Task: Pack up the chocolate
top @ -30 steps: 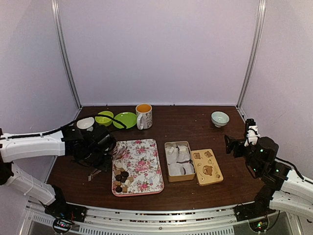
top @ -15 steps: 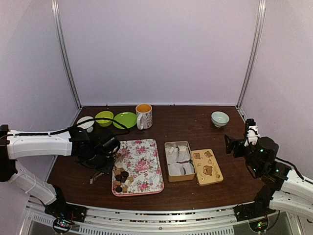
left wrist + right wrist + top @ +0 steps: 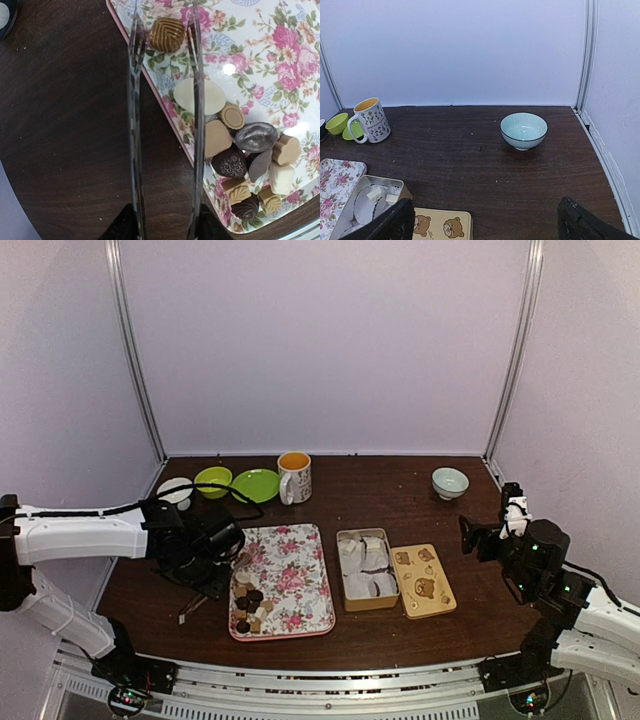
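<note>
The chocolate (image 3: pixel 245 165) is a pile of dark and tan pieces at the near left corner of the floral tray (image 3: pixel 295 575), also seen from above (image 3: pixel 250 608). One tan ridged piece (image 3: pixel 167 35) lies apart from the pile, and a pale oval piece (image 3: pixel 200 96) lies at the pile's edge. My left gripper (image 3: pixel 161 225) holds the metal tongs (image 3: pixel 135 125), whose two arms stand apart. The tong tips are just inside the tray's left rim, with the ridged piece between them. My right gripper (image 3: pixel 487 225) is open and empty, raised over the right side of the table. The open tin (image 3: pixel 365 568) holds white paper cups.
The tin's bear-printed lid (image 3: pixel 423 580) lies right of the tin. A mug (image 3: pixel 294 477), a green plate (image 3: pixel 257 485), a green bowl (image 3: pixel 213 480) and a white bowl (image 3: pixel 174 491) stand at the back left. A pale blue bowl (image 3: pixel 523 130) stands at the back right.
My left gripper has moved down slightly with the tongs, at the tray's left edge. The right arm has not moved.
</note>
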Robot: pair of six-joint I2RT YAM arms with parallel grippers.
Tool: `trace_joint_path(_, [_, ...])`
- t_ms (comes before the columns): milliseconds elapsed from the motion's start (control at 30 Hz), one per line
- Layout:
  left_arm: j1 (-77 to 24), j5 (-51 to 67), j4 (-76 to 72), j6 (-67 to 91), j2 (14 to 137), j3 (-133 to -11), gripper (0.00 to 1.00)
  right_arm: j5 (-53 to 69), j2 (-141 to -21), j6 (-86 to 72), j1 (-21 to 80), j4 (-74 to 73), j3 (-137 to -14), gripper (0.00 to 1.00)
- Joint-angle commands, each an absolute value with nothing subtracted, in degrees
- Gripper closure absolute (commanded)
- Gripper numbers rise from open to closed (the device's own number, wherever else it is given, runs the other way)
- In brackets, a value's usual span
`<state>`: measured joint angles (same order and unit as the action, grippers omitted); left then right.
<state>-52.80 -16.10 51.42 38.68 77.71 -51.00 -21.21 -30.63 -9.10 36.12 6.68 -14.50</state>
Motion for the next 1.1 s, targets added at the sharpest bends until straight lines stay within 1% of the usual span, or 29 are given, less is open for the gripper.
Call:
trace_joint_path(0, [-52.29, -15.24, 51.98, 38.22, 79.27, -52.60, 0.59, -20.97, -30.15, -8.70, 35.95, 6.94, -14.09, 0.00])
trace_joint_path(333, [-52.29, -16.03, 56.34, 36.28, 82.88, -58.60, 0.59, -21.06, -29.70, -8.79, 35.95, 6.86, -13.94, 0.00])
trace_joint_path(433, [-52.29, -15.91, 56.95, 36.13, 83.38, -58.90, 0.62, -21.01, -29.71, -8.79, 35.97, 6.86, -13.88, 0.00])
trace_joint_path(567, [-52.29, -15.35, 56.95, 36.24, 84.12, -58.96, 0.63, -21.01, -29.87, -8.84, 35.95, 6.86, -13.90, 0.00])
trace_joint_path(833, [-52.29, -14.57, 56.95, 35.69, 85.08, -59.70, 0.62, -21.04, -29.87, -8.83, 35.95, 6.86, -13.93, 0.00])
trace_joint_path(900, [-52.29, -14.46, 57.23, 35.69, 85.08, -59.83, 0.63, -21.01, -29.84, -8.83, 35.99, 6.86, -13.92, 0.00])
trace_joint_path(1000, [-52.29, -14.78, 57.92, 35.66, 85.24, -60.43, 0.70, -21.06, -29.95, -8.79, 36.00, 6.86, -13.89, 0.00])
trace_joint_path(1067, [-52.30, -14.89, 58.37, 35.53, 85.16, -60.84, 0.73, -21.06, -29.95, -8.79, 35.96, 6.86, -13.94, 0.00])
